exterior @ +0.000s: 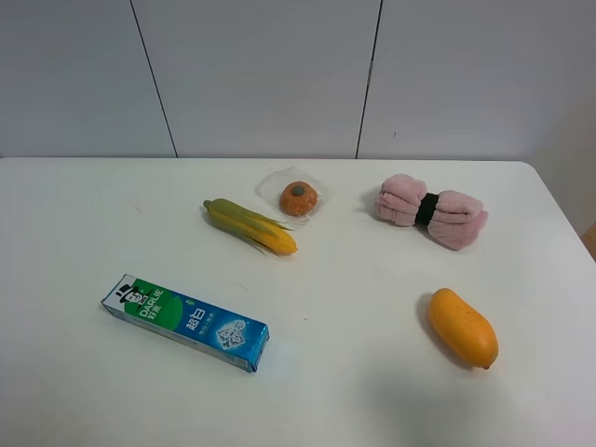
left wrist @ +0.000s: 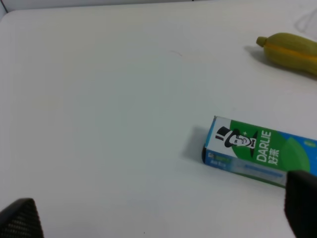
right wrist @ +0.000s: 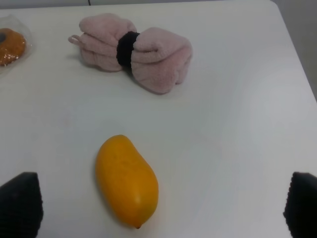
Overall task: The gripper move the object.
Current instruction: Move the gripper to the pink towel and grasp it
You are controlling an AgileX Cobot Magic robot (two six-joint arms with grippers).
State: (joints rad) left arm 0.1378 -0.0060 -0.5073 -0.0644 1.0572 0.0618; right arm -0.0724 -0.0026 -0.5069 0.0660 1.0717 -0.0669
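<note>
Well, on my left wrist feed the left gripper (left wrist: 161, 213) is spread wide and released, with only bare white table (left wrist: 99, 99) between its fingertips (left wrist: 20, 220). One end of the green and blue toothpaste box (exterior: 184, 322) lies close to one of them. That box sits at the near left of the table. Farther back and to its right I see the corn cob (exterior: 250, 226) lying slanted. Just beyond the cob's right end is an orange pastry (exterior: 299, 198) in a clear wrapper. The pink towel (exterior: 431, 210), cinched by a black band, rests at the far right, with nothing touching it. Nearer on the right lies the mango (exterior: 462, 327). The right gripper (right wrist: 163, 210) is released too and holds nothing. Its feed shows the mango close in front of it and the towel beyond that.
</note>
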